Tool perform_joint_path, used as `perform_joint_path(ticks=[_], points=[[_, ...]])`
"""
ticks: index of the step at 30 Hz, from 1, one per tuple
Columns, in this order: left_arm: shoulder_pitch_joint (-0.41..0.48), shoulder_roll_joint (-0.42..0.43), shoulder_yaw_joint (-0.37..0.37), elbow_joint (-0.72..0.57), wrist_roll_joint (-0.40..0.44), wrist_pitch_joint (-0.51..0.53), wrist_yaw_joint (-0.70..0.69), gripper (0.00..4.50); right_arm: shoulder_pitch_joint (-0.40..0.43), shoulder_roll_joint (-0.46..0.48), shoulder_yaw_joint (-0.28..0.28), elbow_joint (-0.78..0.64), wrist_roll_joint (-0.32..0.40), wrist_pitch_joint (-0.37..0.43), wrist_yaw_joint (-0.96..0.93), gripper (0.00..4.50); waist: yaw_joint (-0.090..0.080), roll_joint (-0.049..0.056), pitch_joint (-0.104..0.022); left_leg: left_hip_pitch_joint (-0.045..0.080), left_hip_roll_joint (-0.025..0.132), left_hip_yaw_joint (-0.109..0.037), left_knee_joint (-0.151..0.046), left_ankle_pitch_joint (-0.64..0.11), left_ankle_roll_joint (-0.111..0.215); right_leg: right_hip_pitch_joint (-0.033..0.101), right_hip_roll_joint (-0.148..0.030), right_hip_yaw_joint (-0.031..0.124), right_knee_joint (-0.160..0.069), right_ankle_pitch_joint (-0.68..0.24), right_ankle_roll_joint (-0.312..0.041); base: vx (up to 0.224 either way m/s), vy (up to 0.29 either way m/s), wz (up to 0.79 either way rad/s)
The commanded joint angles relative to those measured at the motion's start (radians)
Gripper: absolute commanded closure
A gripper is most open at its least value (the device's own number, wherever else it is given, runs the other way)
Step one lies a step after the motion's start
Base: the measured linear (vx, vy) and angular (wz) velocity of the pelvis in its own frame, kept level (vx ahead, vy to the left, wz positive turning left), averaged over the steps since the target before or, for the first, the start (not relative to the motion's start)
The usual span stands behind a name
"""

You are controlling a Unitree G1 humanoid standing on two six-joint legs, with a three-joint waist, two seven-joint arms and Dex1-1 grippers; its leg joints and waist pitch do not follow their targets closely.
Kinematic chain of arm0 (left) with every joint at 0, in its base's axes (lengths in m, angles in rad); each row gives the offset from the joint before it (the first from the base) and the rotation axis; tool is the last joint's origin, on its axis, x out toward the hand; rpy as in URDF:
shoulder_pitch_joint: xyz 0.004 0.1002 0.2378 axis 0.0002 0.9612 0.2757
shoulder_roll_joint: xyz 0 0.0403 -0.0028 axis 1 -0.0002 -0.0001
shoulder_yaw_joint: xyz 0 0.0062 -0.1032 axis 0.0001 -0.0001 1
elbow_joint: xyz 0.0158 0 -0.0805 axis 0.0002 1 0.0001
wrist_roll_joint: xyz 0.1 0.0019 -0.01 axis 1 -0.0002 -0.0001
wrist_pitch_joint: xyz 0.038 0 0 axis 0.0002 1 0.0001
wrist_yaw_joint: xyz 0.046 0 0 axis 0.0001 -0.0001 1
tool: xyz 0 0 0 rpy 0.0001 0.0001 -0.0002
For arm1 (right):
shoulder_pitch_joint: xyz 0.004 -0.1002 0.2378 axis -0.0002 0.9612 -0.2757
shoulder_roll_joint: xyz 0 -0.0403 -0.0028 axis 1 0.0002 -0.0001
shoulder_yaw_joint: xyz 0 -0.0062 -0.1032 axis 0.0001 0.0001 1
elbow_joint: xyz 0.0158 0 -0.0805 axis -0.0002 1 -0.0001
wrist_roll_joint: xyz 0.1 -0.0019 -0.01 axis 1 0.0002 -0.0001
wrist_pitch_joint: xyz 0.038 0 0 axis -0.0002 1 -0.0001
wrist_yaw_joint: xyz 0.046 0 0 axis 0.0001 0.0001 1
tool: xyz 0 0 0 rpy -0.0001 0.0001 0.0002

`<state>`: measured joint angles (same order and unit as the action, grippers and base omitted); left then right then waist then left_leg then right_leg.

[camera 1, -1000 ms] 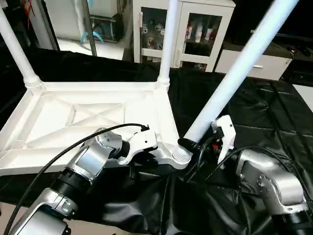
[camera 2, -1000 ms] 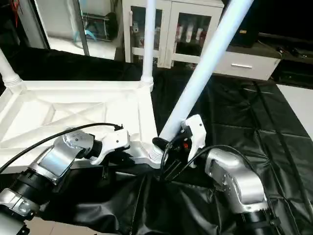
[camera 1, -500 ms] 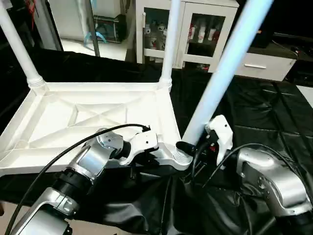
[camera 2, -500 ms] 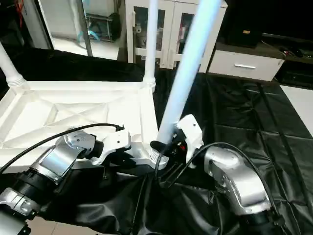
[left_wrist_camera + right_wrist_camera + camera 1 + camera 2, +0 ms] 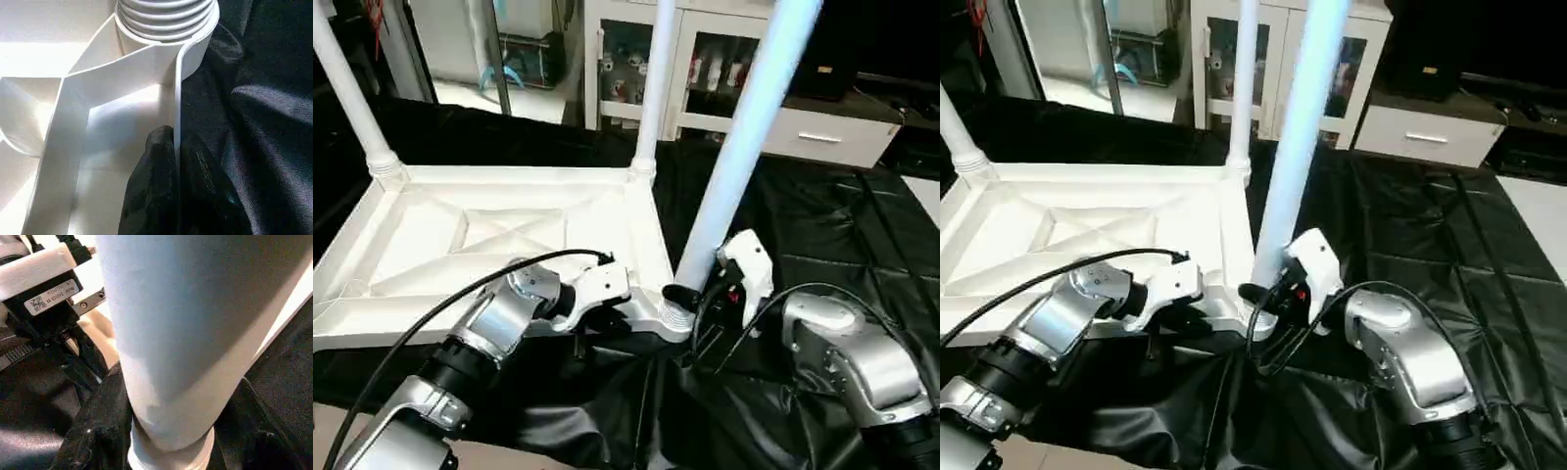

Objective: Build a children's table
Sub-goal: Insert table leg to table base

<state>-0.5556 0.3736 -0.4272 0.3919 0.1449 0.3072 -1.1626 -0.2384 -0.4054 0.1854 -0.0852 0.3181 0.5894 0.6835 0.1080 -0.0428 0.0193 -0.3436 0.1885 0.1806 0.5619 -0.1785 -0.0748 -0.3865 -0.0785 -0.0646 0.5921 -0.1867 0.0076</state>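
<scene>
The children's table top [image 5: 489, 235] lies upside down on the black cloth, ribs facing up. White legs stand in its far left socket [image 5: 347, 88] and far right socket [image 5: 651, 88]. A third leg [image 5: 734, 166] rises at a slight lean from the near right corner socket [image 5: 675, 315]. My right gripper [image 5: 690, 294] is shut around this leg just above its ribbed end, with a black finger [image 5: 98, 431] on each side of the tube [image 5: 195, 333]. My left gripper [image 5: 175, 139] is shut on the thin rim wall [image 5: 177, 98] just beside that corner.
The black-covered work table [image 5: 822, 225] stretches to the right and front, its cloth wrinkled. Behind it stand a white glass-door cabinet [image 5: 705, 59] and a low white drawer unit [image 5: 822, 137]. Black cables loop over both forearms.
The leg in my right gripper has swung closer to upright, its top moving left while its base stays at the corner socket. The left gripper keeps its pinch on the rim.
</scene>
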Motion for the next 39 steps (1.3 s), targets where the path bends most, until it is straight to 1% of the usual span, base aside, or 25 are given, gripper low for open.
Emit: perform_joint_path(ticks=[1, 3, 5, 8, 11, 17, 19, 21, 22, 23, 24, 25, 27, 28, 29, 30, 31, 32, 33, 34, 35, 36, 37, 38, 39], points=[[0.016, 0.002, 0.013, 0.020, -0.013, -0.002, 0.022, 4.50, 0.062, -0.012, 0.037, 0.137, -0.054, 0.061, -0.033, 2.63, -0.004, 0.000, -0.018, 0.010, 0.043, -0.027, -0.078, -0.416, -0.023, 0.010, -0.079, 0.046, -0.110, -0.555, -0.069, 0.000, 0.000, 0.00], [0.015, 0.001, 0.013, 0.021, -0.013, -0.002, 0.022, 4.50, 0.061, -0.009, 0.032, 0.144, -0.053, 0.058, -0.037, 2.63, -0.011, 0.001, -0.015, 0.019, 0.041, -0.032, -0.079, -0.470, -0.028, 0.005, -0.079, 0.042, -0.120, -0.622, -0.051, 0.000, 0.000, 0.00], [0.014, 0.000, 0.013, 0.021, -0.014, -0.002, 0.022, 4.50, 0.057, -0.007, 0.028, 0.159, -0.057, 0.049, -0.042, 2.63, -0.016, 0.002, -0.017, 0.024, 0.041, -0.035, -0.081, -0.493, -0.029, 0.006, -0.078, 0.037, -0.124, -0.629, -0.047, 0.000, 0.000, 0.00], [0.013, -0.001, 0.013, 0.023, -0.015, -0.003, 0.023, 4.50, 0.056, -0.003, 0.027, 0.168, -0.060, 0.043, -0.046, 2.63, -0.020, 0.002, -0.017, 0.017, 0.044, -0.037, -0.088, -0.478, -0.026, 0.011, -0.077, 0.039, -0.120, -0.571, -0.059, 0.000, 0.000, 0.00], [0.011, 0.000, 0.013, 0.028, -0.017, -0.005, 0.024, 4.50, 0.054, 0.004, 0.025, 0.177, -0.065, 0.034, -0.051, 2.63, -0.022, 0.001, -0.016, 0.018, 0.043, -0.036, -0.086, -0.488, -0.024, 0.008, -0.078, 0.040, -0.121, -0.586, -0.061, 0.000, 0.000, 0.00], [0.011, -0.008, 0.025, 0.027, -0.028, 0.008, 0.032, 4.50, 0.044, 0.026, 0.006, 0.202, -0.079, 0.014, -0.101, 2.63, -0.026, 0.000, -0.012, 0.020, 0.039, -0.040, -0.085, -0.512, -0.025, 0.002, -0.081, 0.035, -0.133, -0.668, -0.035, 0.000, 0.000, 0.00], [0.000, -0.040, 0.052, 0.027, -0.045, 0.063, 0.069, 4.50, 0.013, 0.092, -0.052, 0.278, -0.114, -0.007, -0.258, 2.63, -0.033, 0.003, -0.012, 0.021, 0.037, -0.045, -0.084, -0.537, -0.035, -0.001, -0.081, 0.029, -0.135, -0.689, -0.033, 0.000, 0.000, 0.00], [-0.028, -0.090, 0.078, 0.063, -0.040, 0.107, 0.151, 4.50, -0.025, 0.151, -0.092, 0.366, -0.152, -0.044, -0.412, 2.63, -0.050, 0.005, -0.011, 0.015, 0.036, -0.054, -0.088, -0.566, -0.049, 0.005, -0.080, 0.018, -0.138, -0.703, -0.028, 0.000, 0.000, 0.00], [-0.041, -0.111, 0.088, 0.080, -0.038, 0.121, 0.185, 4.50, -0.041, 0.172, -0.103, 0.399, -0.166, -0.061, -0.467, 2.63, -0.065, 0.009, -0.010, 0.018, 0.034, -0.061, -0.088, -0.604, -0.056, 0.008, -0.076, 0.004, -0.143, -0.705, -0.024, 0.000, 0.000, 0.00], [-0.043, -0.115, 0.089, 0.081, -0.038, 0.123, 0.189, 4.50, -0.043, 0.175, -0.105, 0.403, -0.167, -0.063, -0.473, 2.64, -0.071, 0.012, -0.011, 0.019, 0.036, -0.065, -0.089, -0.622, -0.057, 0.011, -0.077, 0.000, -0.145, -0.692, -0.027, -0.020, 0.051, -0.15], [-0.067, -0.166, 0.114, 0.110, -0.044, 0.153, 0.259, 4.50, -0.079, 0.217, -0.124, 0.468, -0.180, -0.092, -0.567, 2.64, -0.081, 0.024, -0.017, 0.007, 0.045, -0.076, -0.102, -0.636, -0.058, 0.036, -0.081, -0.005, -0.130, -0.582, -0.049, -0.020, 0.051, -0.15], [-0.080, -0.191, 0.126, 0.125, -0.046, 0.165, 0.294, 4.50, -0.097, 0.237, -0.133, 0.499, -0.181, -0.105, -0.602, 2.64, -0.088, 0.023, -0.012, 0.007, 0.045, -0.076, -0.106, -0.653, -0.059, 0.033, -0.081, -0.008, -0.135, -0.564, -0.057, -0.017, 0.051, -0.12], [-0.100, -0.224, 0.139, 0.148, -0.046, 0.177, 0.342, 4.50, -0.124, 0.265, -0.149, 0.542, -0.177, -0.122, -0.649, 2.64, -0.093, 0.018, -0.003, 0.031, 0.034, -0.075, -0.092, -0.706, -0.045, 0.019, -0.082, -0.033, -0.165, -0.647, -0.033, 0.000, 0.000, 0.00], [-0.129, -0.261, 0.162, 0.185, -0.047, 0.179, 0.411, 4.50, -0.160, 0.301, -0.175, 0.599, -0.162, -0.144, -0.712, 2.64, -0.098, 0.024, 0.002, 0.036, 0.035, -0.076, -0.092, -0.725, -0.045, 0.017, -0.083, -0.045, -0.175, -0.664, -0.028, 0.000, 0.000, 0.00], [-0.163, -0.299, 0.184, 0.229, -0.043, 0.169, 0.494, 4.50, -0.203, 0.337, -0.202, 0.665, -0.146, -0.170, -0.780, 2.64, -0.107, 0.027, 0.007, 0.037, 0.038, -0.077, -0.098, -0.757, -0.046, 0.020, -0.075, -0.062, -0.179, -0.665, -0.019, 0.000, 0.000, 0.00], [-0.195, -0.332, 0.207, 0.272, -0.040, 0.154, 0.576, 4.50, -0.245, 0.370, -0.227, 0.729, -0.130, -0.193, -0.839, 2.64, -0.114, 0.035, 0.002, 0.011, 0.056, -0.089, -0.124, -0.814, -0.049, 0.058, -0.066, -0.063, -0.135, -0.571, -0.020, 0.000, 0.000, 0.00], [-0.210, -0.347, 0.217, 0.291, -0.039, 0.145, 0.612, 4.50, -0.267, 0.386, -0.240, 0.762, -0.124, -0.205, -0.869, 2.64, -0.092, 0.051, 0.006, -0.041, 0.089, -0.078, -0.201, -0.902, -0.058, 0.103, -0.042, -0.036, 0.008, -0.349, -0.063, -0.079, 0.012, 0.07], [-0.222, -0.359, 0.225, 0.307, -0.039, 0.140, 0.637, 4.50, -0.287, 0.397, -0.247, 0.793, -0.124, -0.221, -0.896, 2.64, -0.064, 0.036, 0.003, -0.016, 0.079, -0.035, -0.206, -0.889, -0.027, 0.063, -0.030, -0.011, 0.040, -0.166, -0.072, -0.071, -0.002, 0.11], [-0.235, -0.372, 0.234, 0.322, -0.038, 0.132, 0.666, 4.50, -0.314, 0.411, -0.251, 0.829, -0.127, -0.246, -0.925, 2.64, -0.077, -0.003, -0.007, 0.036, 0.049, -0.028, -0.145, -0.789, -0.012, 0.017, -0.056, 0.018, -0.025, -0.293, -0.070, -0.004, -0.072, 0.24], [-0.243, -0.379, 0.238, 0.327, -0.037, 0.127, 0.680, 4.50, -0.331, 0.420, -0.253, 0.848, -0.128, -0.260, -0.943, 2.64, -0.064, -0.023, 0.000, 0.076, -0.005, -0.029, -0.010, -0.565, -0.010, -0.057, -0.125, 0.031, -0.158, -0.802, -0.033, 0.065, -0.105, 0.05], [-0.250, -0.388, 0.245, 0.333, -0.037, 0.127, 0.693, 4.50, -0.352, 0.428, -0.256, 0.876, -0.133, -0.284, -0.961, 2.64, -0.052, -0.031, -0.003, 0.004, 0.002, -0.044, -0.005, -0.318, 0.019, 0.007, -0.163, 0.056, -0.157, -0.935, -0.009, 0.137, -0.097, -0.22], [-0.253, -0.392, 0.249, 0.335, -0.038, 0.127, 0.698, 4.50, -0.361, 0.431, -0.258, 0.888, -0.136, -0.294, -0.969, 2.64, -0.046, -0.026, -0.016, -0.038, 0.016, -0.054, -0.041, -0.237, 0.008, 0.051, -0.150, 0.051, -0.128, -0.851, -0.008, 0.070, -0.028, -0.36], [-0.253, -0.389, 0.245, 0.334, -0.032, 0.126, 0.698, 4.50, -0.371, 0.435, -0.260, 0.900, -0.134, -0.299, -0.968, 2.64, -0.040, -0.004, -0.028, -0.041, 0.034, -0.058, -0.077, -0.198, -0.031, 0.045, -0.098, 0.022, -0.098, -0.591, -0.019, 0.104, 0.007, -0.29], [-0.252, -0.384, 0.239, 0.335, -0.025, 0.125, 0.698, 4.50, -0.382, 0.439, -0.263, 0.915, -0.130, -0.305, -0.965, 2.64, -0.045, 0.001, -0.031, -0.022, 0.042, -0.055, -0.076, -0.214, -0.045, 0.027, -0.082, 0.022, -0.078, -0.339, -0.061, 0.059, -0.016, 0.04], [-0.252, -0.384, 0.239, 0.335, -0.026, 0.126, 0.697, 4.50, -0.383, 0.438, -0.263, 0.917, -0.132, -0.307, -0.963, 2.64, -0.041, 0.009, -0.030, -0.012, 0.043, -0.051, -0.076, -0.231, -0.052, 0.021, -0.080, 0.025, -0.073, -0.257, -0.094, 0.059, -0.016, 0.04]])
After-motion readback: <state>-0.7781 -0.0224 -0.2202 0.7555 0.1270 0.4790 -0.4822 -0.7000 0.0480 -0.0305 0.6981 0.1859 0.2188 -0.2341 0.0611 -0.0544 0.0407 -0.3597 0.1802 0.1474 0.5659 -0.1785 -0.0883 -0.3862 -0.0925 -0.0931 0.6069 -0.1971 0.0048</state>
